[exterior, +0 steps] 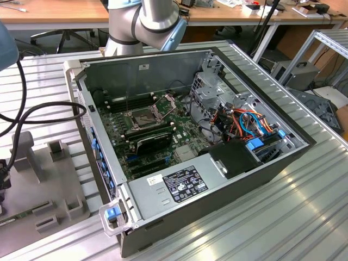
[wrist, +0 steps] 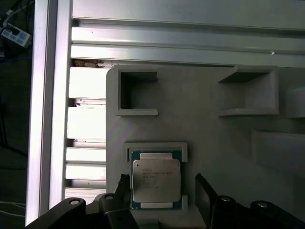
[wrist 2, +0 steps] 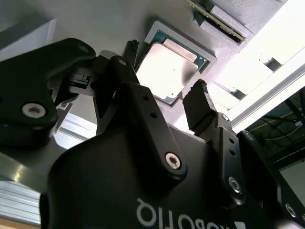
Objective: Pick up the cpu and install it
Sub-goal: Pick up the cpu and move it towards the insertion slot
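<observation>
Gripper [wrist: 162, 188]: its two black fingers [wrist: 204, 191] are spread apart, one on each side of the cpu [wrist: 156, 183]. It holds nothing.
Cpu: it lies flat, shiny side up, in a square nest of the grey holder [wrist: 200, 138]. It can be seen in both wrist views.
Grey holder: it rests on the metal table [exterior: 272, 217]. In the exterior view it is at 8 o'clock from the computer case [exterior: 147, 68].
Computer case: it is open, and the socket [exterior: 142, 117] sits near 10 o'clock of its middle.
</observation>
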